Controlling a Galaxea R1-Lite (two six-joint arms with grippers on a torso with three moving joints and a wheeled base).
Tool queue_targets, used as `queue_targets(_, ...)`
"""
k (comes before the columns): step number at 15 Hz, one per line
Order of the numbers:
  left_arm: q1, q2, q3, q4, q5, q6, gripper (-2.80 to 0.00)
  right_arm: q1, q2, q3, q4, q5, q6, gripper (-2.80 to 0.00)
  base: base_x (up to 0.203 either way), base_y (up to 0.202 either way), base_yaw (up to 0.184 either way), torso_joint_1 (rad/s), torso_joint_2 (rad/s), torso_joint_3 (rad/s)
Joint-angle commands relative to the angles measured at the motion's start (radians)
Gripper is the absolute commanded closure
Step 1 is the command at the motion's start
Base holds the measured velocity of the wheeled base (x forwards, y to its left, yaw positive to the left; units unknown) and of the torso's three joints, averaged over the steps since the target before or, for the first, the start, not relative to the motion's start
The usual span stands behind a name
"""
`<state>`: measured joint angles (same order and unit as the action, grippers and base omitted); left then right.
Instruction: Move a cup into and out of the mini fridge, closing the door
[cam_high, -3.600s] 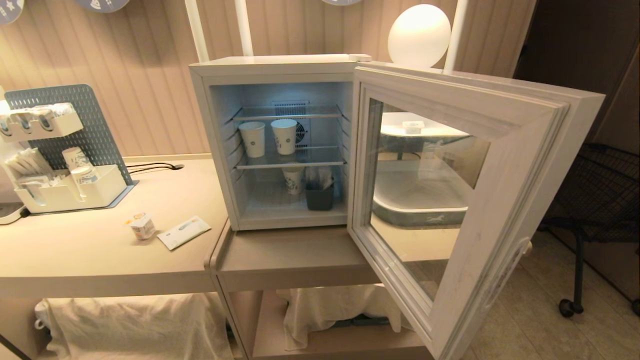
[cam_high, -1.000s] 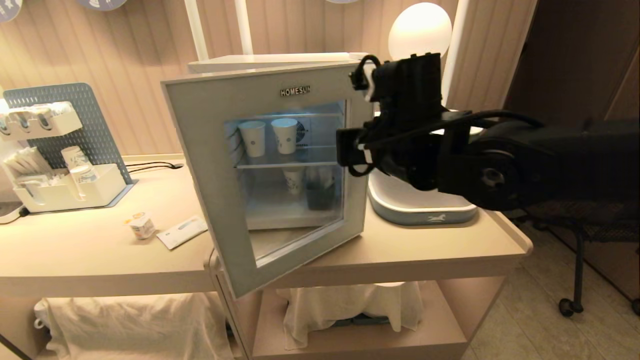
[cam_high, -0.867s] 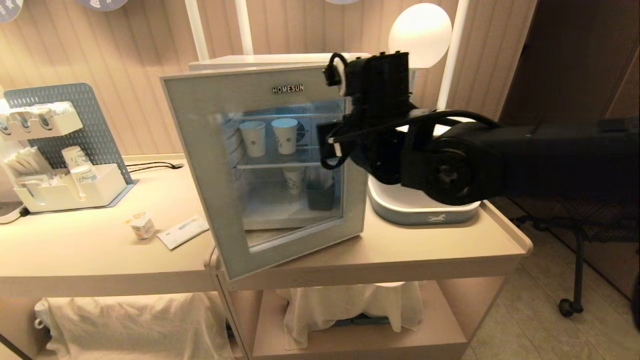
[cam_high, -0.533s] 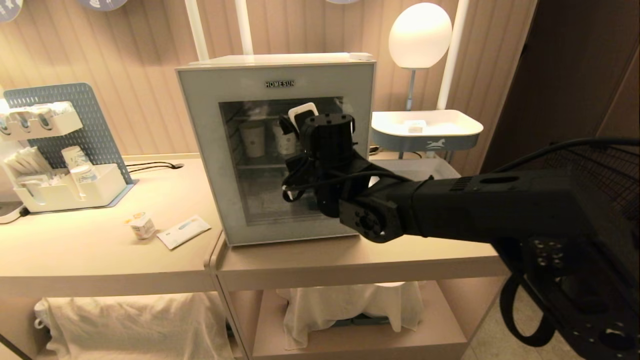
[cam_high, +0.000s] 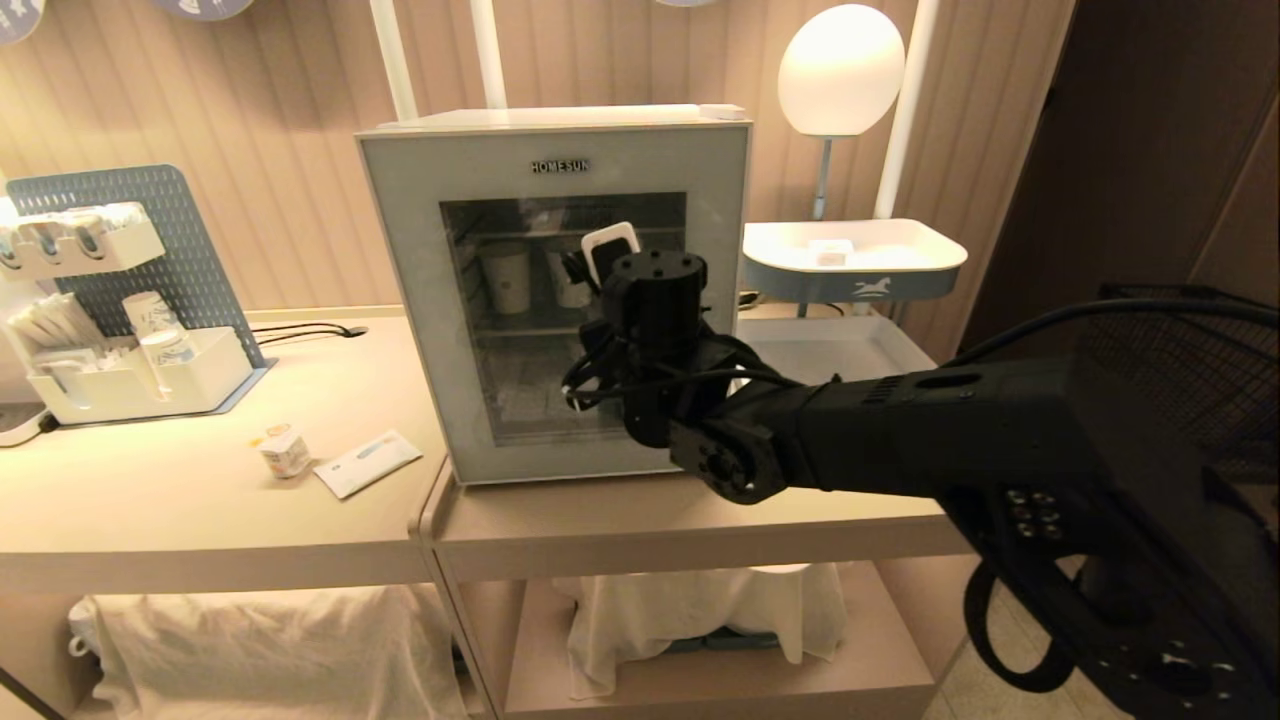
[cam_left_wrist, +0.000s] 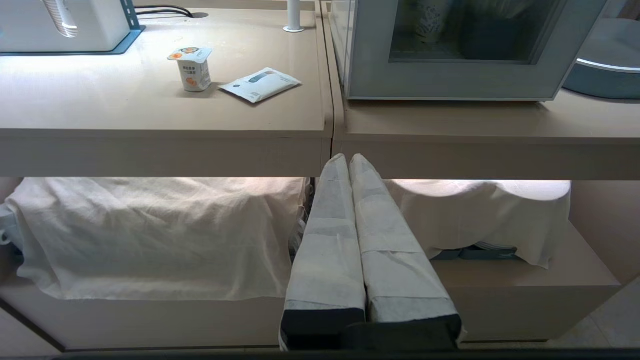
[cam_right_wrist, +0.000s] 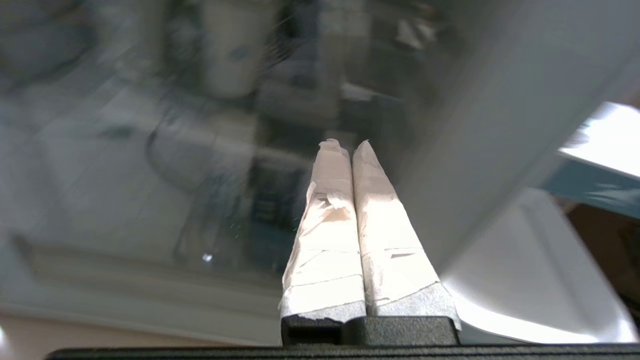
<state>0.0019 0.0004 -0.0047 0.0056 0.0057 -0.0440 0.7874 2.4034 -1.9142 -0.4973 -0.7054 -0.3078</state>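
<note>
We move the right gripper (cam_right_wrist: 345, 145), jaws pressed together and empty, away from the shut door (cam_high: 400, 250) at frame centre. Excess push could shift the mini fridge (cam_high: 560, 118).

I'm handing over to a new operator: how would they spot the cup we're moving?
Start at the mini fridge with its door shut. On the counter to its left, beside a flat white sachet, stands the cup. It is small, white and foil-lidded with an orange fruit picture, unlike the taller paper cups inside the fridge.
</note>
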Motion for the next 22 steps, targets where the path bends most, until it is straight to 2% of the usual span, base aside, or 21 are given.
queue_targets(1, 0.001, 0.0, 0.0, 0.0, 0.0, 0.0, 0.0, -0.02, -0.177, 0.074, -0.008, -0.045, -0.001, 0.0, 0.0, 0.0, 0.0, 0.0, 0.0, 0.0)
queue_targets(6, 0.001, 0.0, 0.0, -0.001, 0.0, 0.0, 0.0, -0.138, -0.732, 0.448, -0.02, -0.163, -0.003, 0.0, 0.0, 0.0, 0.0, 0.0, 0.0, 0.0)
queue_targets(9, 0.001, 0.001, 0.0, -0.001, 0.0, 0.0, 0.0, -0.303, -1.143, 0.691, 0.025, -0.192, -0.011, 0.0, 0.0, 0.0, 0.0, 0.0, 0.0, 0.0)
queue_targets(13, 0.001, 0.0, 0.0, 0.001, 0.0, 0.0, 0.0, -0.583, -1.668, 0.934, 0.163, -0.173, -0.042, 0.0, 0.0, 0.0, 0.0, 0.0, 0.0, 0.0)
queue_targets(15, 0.001, 0.001, 0.0, -0.001, 0.0, 0.0, 0.0, -0.676, -1.917, 1.046, 0.267, -0.149, -0.054, 0.0, 0.0, 0.0, 0.0, 0.0, 0.0, 0.0)
queue_targets(17, 0.001, 0.001, 0.0, -0.001, 0.0, 0.0, 0.0, -0.729, -2.121, 1.203, 0.355, -0.132, -0.058, 0.0, 0.0, 0.0, 0.0, 0.0, 0.0, 0.0)
queue_targets(18, 0.001, 0.001, 0.0, 0.0, 0.0, 0.0, 0.0, -0.748, -2.209, 1.309, 0.385, -0.106, -0.053, 0.0, 0.0, 0.0, 0.0, 0.0, 0.0, 0.0)
queue_targets(20, 0.001, 0.001, 0.0, 0.0, 0.0, 0.0, 0.0, -0.767, -2.358, 1.506, 0.404, 0.064, 0.015, 0.0, 0.0, 0.0, 0.0, 0.0, 0.0, 0.0)
queue_targets(22, 0.001, 0.0, 0.0, 0.0, 0.0, 0.0, 0.0, -0.776, -2.397, 1.726, 0.292, 0.22, 0.096, 0.0, 0.0, 0.0, 0.0, 0.0, 0.0, 0.0)
